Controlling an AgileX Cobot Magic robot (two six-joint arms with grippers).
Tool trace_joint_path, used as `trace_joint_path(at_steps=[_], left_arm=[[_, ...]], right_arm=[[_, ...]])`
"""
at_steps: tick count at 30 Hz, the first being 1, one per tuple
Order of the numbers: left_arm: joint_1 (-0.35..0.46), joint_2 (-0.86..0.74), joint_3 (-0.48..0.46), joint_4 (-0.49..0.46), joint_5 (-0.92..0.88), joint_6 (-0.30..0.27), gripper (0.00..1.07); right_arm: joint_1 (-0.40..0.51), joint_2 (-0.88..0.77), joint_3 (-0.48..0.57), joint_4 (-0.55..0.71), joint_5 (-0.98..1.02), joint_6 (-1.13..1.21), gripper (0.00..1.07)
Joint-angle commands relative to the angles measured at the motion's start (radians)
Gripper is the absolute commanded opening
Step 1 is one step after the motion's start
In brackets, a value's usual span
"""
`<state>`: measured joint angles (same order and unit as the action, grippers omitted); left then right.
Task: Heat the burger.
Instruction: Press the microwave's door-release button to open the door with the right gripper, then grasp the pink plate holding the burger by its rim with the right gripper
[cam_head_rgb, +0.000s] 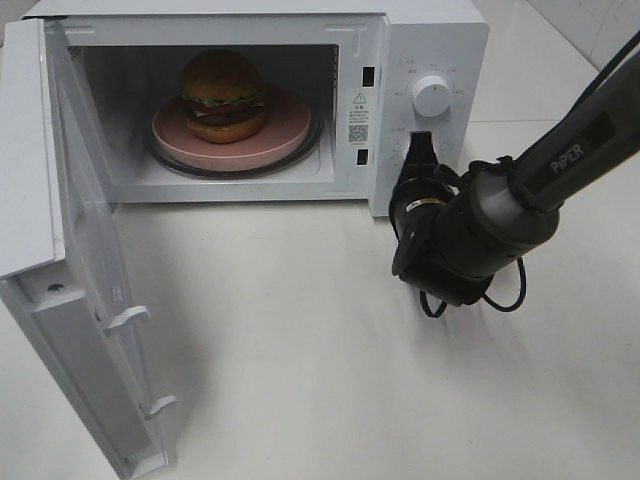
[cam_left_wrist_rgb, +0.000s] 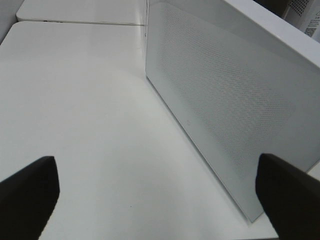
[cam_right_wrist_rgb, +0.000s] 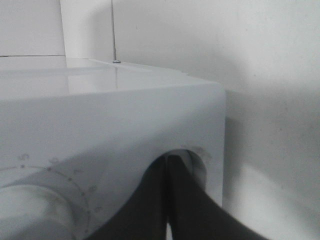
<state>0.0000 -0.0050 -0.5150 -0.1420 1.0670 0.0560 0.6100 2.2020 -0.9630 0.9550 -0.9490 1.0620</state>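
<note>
Heating task at an intermediate stage. The burger (cam_head_rgb: 223, 95) is already inside the microwave (cam_head_rgb: 440, 40), which stands along the far edge of the tabletop (cam_head_rgb: 300, 350). It rests on the pink plate (cam_head_rgb: 290, 130), near that plate's centre, and the plate lies on the glass turntable (cam_head_rgb: 165, 158) at the middle of the cavity floor. Loading therefore appears complete. The door (cam_head_rgb: 85, 300) stands swung fully open toward the tabletop's near left corner, so closing it and setting the heating are judged to be what is left. The burger stands upright, with the bun crown facing the cavity ceiling and the lettuce frill and patty layers level. Being round, it has no marked long axis across the plate, and its stacking axis is vertical. The right hand (cam_head_rgb: 418, 150) is clenched with its fingers pressed together, grasping nothing. Its tips are at the control panel just beneath the dial (cam_head_rgb: 432, 95), and actual contact cannot be confirmed. The left hand (cam_left_wrist_rgb: 157, 187), seen only in the left wrist view, is released, its fingers spread wide with nothing between them. It faces the outer side of the open door.
</note>
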Motion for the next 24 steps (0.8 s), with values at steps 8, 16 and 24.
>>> trace_joint_path(at_steps=[8,16,24], left_arm=[[0.002,-0.017,-0.001,-0.002,0.003,0.0,1.0],[0.002,-0.017,-0.001,-0.002,0.003,0.0,1.0],[0.002,-0.017,-0.001,-0.002,0.003,0.0,1.0]], right_arm=[[0.01,-0.095,0.07,-0.13,-0.002,-0.003,0.0],[0.01,-0.179,0.158,-0.129,0.13,-0.118,0.0],[0.01,-0.281,0.227,-0.131,0.276,-0.334,0.0]])
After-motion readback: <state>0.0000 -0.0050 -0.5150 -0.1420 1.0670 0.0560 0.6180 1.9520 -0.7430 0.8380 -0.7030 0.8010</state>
